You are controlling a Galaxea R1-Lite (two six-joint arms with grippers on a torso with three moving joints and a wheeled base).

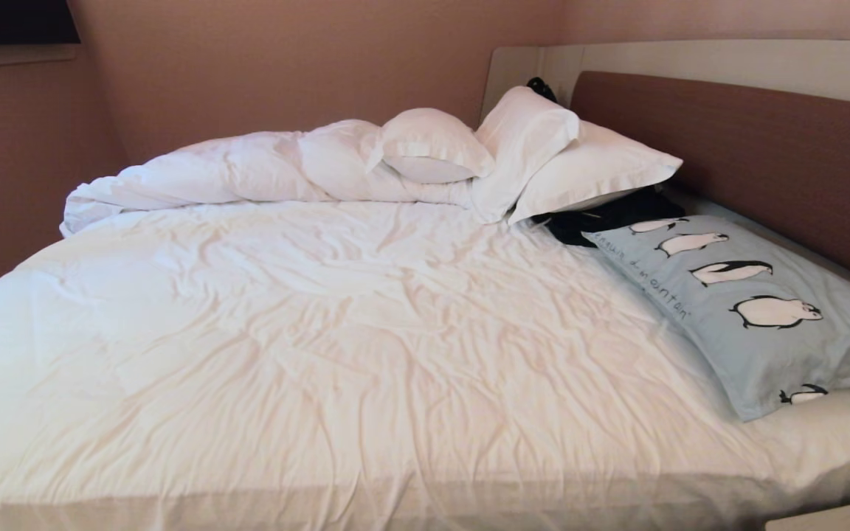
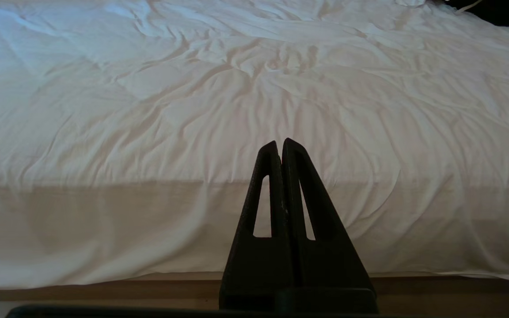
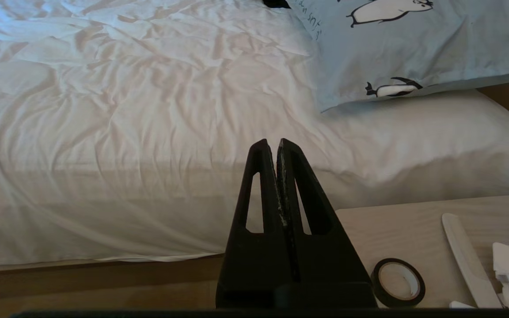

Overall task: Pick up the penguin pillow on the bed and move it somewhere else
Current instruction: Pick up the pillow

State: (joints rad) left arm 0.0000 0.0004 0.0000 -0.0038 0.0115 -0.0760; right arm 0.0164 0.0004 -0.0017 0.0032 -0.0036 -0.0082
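Note:
The penguin pillow (image 1: 757,310) is light blue with a row of black-and-white penguins and lies flat at the right side of the bed (image 1: 336,332), along the brown headboard. Its near corner shows in the right wrist view too, as the penguin pillow (image 3: 413,48). Neither arm shows in the head view. My left gripper (image 2: 279,143) is shut and empty, held off the bed's near edge. My right gripper (image 3: 272,143) is also shut and empty, short of the bed's near right corner, well away from the pillow.
White pillows (image 1: 543,147) and a bunched duvet (image 1: 233,173) line the far side. A dark garment (image 1: 609,214) lies beside the penguin pillow. A bedside table (image 3: 413,225) with a tape roll (image 3: 398,282), a white flat tool (image 3: 466,256) and crumpled paper stands by my right gripper.

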